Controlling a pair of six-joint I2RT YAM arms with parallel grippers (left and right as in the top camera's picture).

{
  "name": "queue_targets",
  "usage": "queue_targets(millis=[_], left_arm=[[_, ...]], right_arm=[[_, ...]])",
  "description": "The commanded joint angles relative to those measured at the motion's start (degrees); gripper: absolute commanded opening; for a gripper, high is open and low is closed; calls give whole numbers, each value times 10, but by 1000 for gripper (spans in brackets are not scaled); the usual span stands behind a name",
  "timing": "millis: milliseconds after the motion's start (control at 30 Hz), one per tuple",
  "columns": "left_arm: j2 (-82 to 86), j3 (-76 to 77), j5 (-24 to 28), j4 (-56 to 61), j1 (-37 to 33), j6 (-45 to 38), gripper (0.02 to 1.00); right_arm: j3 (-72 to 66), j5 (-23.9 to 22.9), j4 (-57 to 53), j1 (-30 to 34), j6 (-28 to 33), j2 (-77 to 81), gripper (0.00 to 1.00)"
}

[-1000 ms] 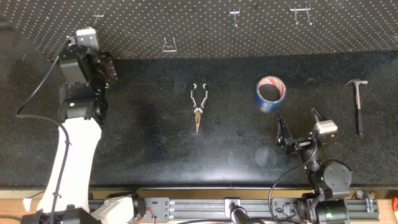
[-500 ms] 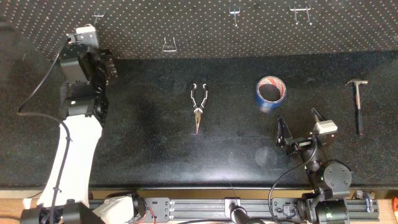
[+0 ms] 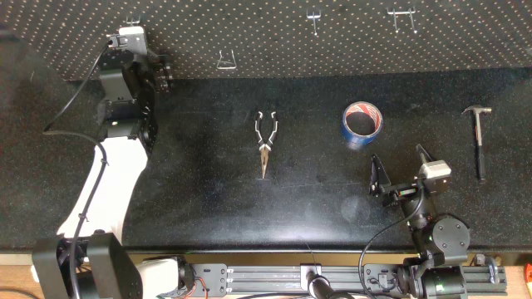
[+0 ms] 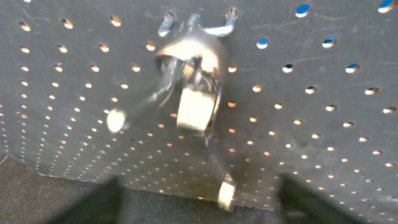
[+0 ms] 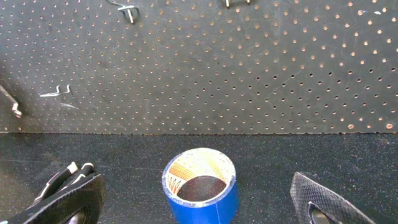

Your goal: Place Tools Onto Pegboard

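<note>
mid-table, the blue tape roll [image 3: 362, 124] sits hole-up, just ahead of the right gripper [image 3: 399, 158], whose fingers are apart & empty. prob light, stiff; pinch its wall, one finger in the core. pliers [image 3: 265, 141] & hammer [image 3: 479, 141] flank it, well apart. left gripper [image 3: 164, 73], fingers spread & empty, faces a shiny tool [image 4: 196, 81] hung on the pegboard [image 3: 349, 46].

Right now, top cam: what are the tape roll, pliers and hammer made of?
Tape roll: glossy blue film, probably plastic, on a tan core, likely cardboard.
Needle-nose pliers: dull metal nose; dark handles, coating unclear.
Hammer: bright metal head, matte black handle, possibly rubber-gripped.
</note>
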State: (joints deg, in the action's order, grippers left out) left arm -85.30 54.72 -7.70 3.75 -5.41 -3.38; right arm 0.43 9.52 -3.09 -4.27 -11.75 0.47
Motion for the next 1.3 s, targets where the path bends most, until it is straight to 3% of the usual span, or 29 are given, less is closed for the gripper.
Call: queue_targets(millis=[33,300,467,533,600,667,733,767,867,933,1067,1167,1300], left_arm=[[48,7,-10,-17,1,-3,996],[337,7,-7,-355,2,-3,996],[439,7,-7,-385,2,-2,996],[435,7,84,-399,2,79,998],[406,7,68,-472,15,226,998],[368,7,40,-568,64,271,998],[336,7,17,-593,140,322,998],[301,9,-16,-593,219,371,998],[193,30,-22,-593,328,422,998],[63,91,-22,-595,387,419,998],[-85,216,-20,-608,407,367,998],[-164,278,-20,-607,400,317,998],[-213,279,21,-584,353,318,996]], right_arm=[[-2,-1,-3,-4,-7,-4,976],[-2,0,-3,-4,-7,-4,976],[-2,-1,-3,-4,-7,-4,976],[-2,-1,-3,-4,-7,-4,978],[-2,-1,-3,-4,-7,-4,976],[-2,-1,-3,-4,-7,-4,976],[-2,-1,-3,-4,-7,-4,976],[-2,-1,-3,-4,-7,-4,976],[-2,-1,-3,-4,-7,-4,976],[-2,-1,-3,-4,-7,-4,976],[-2,0,-3,-4,-7,-4,972],[-2,-1,-3,-4,-7,-4,976],[-2,-1,-3,-4,-7,-4,976]])
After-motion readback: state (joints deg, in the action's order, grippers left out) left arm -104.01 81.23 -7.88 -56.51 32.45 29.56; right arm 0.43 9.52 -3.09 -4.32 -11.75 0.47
